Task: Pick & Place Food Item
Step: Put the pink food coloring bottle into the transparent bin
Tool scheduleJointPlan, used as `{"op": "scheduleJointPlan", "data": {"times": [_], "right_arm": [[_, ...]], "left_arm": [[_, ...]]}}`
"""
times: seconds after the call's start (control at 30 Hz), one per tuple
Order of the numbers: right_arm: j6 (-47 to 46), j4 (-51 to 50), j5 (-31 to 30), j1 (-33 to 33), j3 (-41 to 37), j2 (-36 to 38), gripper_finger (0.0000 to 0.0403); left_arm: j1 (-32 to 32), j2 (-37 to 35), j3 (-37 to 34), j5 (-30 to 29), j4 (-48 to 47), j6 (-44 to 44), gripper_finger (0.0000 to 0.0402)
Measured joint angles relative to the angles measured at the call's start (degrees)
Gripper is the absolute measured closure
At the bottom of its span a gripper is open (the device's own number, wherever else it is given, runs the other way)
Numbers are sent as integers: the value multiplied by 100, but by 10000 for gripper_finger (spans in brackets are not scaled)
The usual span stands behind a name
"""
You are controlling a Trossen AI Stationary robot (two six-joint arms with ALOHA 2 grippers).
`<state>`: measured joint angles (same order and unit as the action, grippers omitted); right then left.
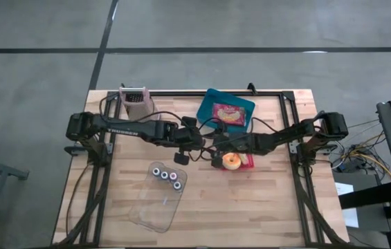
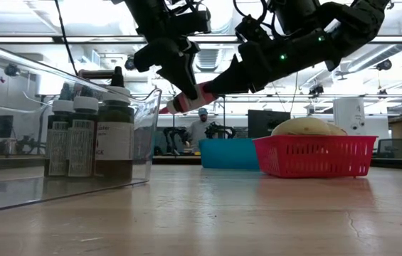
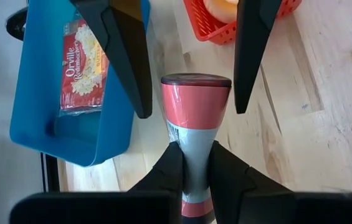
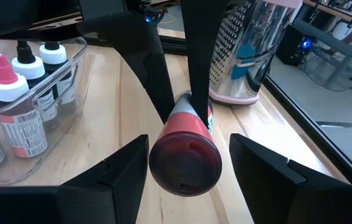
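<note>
A red tube-shaped food item (image 3: 195,106) with a dark end cap and a grey-white labelled waist hangs in the air over the table's middle. My left gripper (image 3: 193,158) is shut on it; in the high view the gripper (image 1: 196,144) stands left of centre. My right gripper (image 4: 185,155) is open. Its two fingers (image 3: 129,62) stand on either side of the item's capped end (image 4: 185,163), with a gap showing on each side. In the low view the item (image 2: 185,99) slants between the two grippers, well above the tabletop. My left gripper pinches the item's narrow grey-labelled waist (image 3: 191,140) between its two fingers. The fingers come slanting down from the table's left. The item sticks out past them toward my right gripper, lifted clear of the table, and its other red end (image 3: 194,210) shows behind the fingers.
A red basket (image 2: 314,158) holding a pale round food item (image 1: 232,160) stands just right of the grippers. Behind it lies a blue tray (image 1: 209,104) with a popcorn packet (image 1: 229,113). A clear bin (image 1: 155,207) of bottles sits at the near left, and a metal grater (image 1: 135,100) at the far left.
</note>
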<state>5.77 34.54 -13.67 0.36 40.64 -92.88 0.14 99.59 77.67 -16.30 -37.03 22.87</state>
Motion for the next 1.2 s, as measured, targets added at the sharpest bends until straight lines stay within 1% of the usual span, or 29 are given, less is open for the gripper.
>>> {"op": "scheduleJointPlan", "data": {"times": [0.07, 0.13, 0.3, 0.8, 0.87, 1.03, 1.2], "right_arm": [[-4, -3, 0, 0, 0, 0, 190], [-3, -3, 4, 0, 0, 0, 205], [1, -3, 11, 0, -4, 0, 268], [-73, -3, 2, 0, -4, 0, 270], [-108, -3, 1, 0, -4, 0, 270], [-157, 14, -2, 0, -4, 2, 270], [-224, 82, 5, 0, -4, 13, 270]], "left_arm": [[0, 0, 0, 1, 22, 3, 355], [0, 0, 0, -2, 28, 30, 355], [2, 0, 0, -21, 58, 50, 357], [4, 0, -4, -19, 124, 92, 357], [4, 0, -5, -18, 133, 111, 345], [7, -12, -7, -20, 139, 222, 295], [4, -127, -11, 39, 142, 240, 281]]}}
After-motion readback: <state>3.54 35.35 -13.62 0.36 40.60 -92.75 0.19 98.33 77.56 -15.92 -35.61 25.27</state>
